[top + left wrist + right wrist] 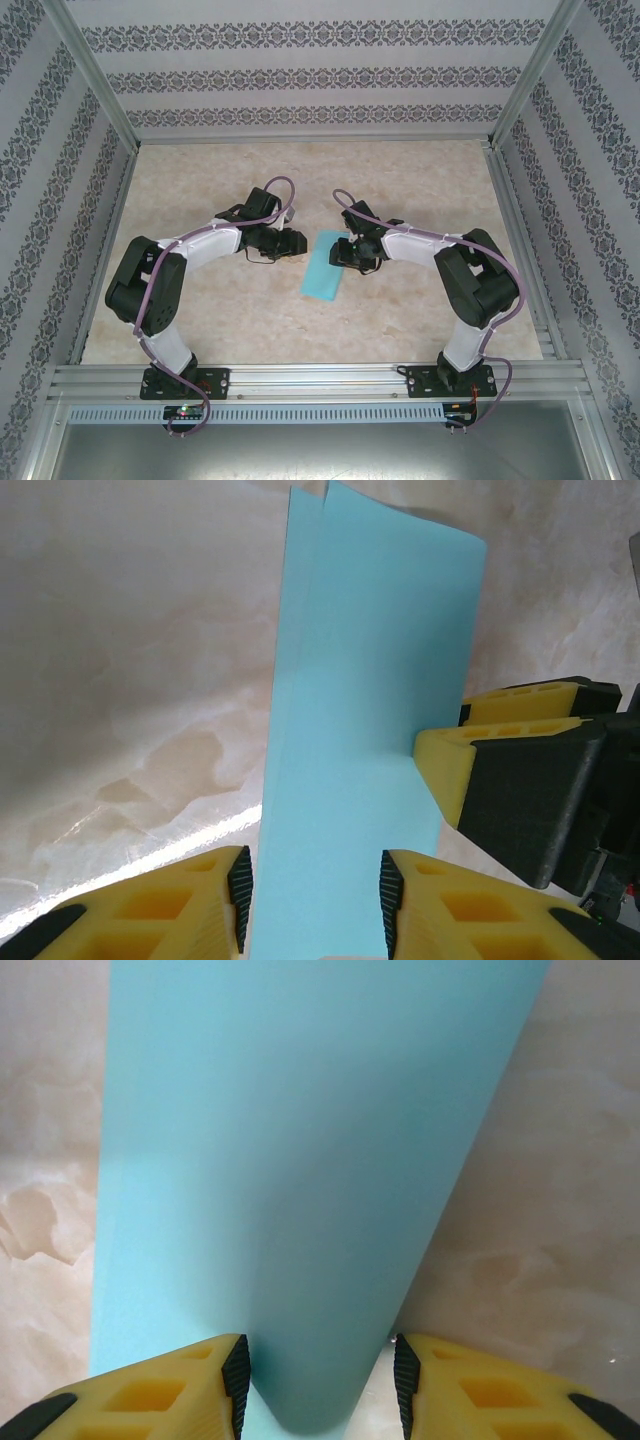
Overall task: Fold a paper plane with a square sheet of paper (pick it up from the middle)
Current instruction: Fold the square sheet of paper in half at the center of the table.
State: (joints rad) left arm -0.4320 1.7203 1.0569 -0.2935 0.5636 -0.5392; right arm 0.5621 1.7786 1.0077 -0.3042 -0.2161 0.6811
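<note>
Grippers half-spread — left gripper (312,880) over turquoise paper (370,680), right gripper (320,1360) flanking its curl, grip unclear

Between the fingers (170,910) of the left gripper (315,890), the square sheet of paper (360,730) is thin, smooth, matt paper, the fingers are matt yellow moulded plastic with black ribbed pads (241,895) (rubbery-looking, hard to tell), and the table (130,680) beneath them is glossy, marble-patterned and catching glare.
</note>
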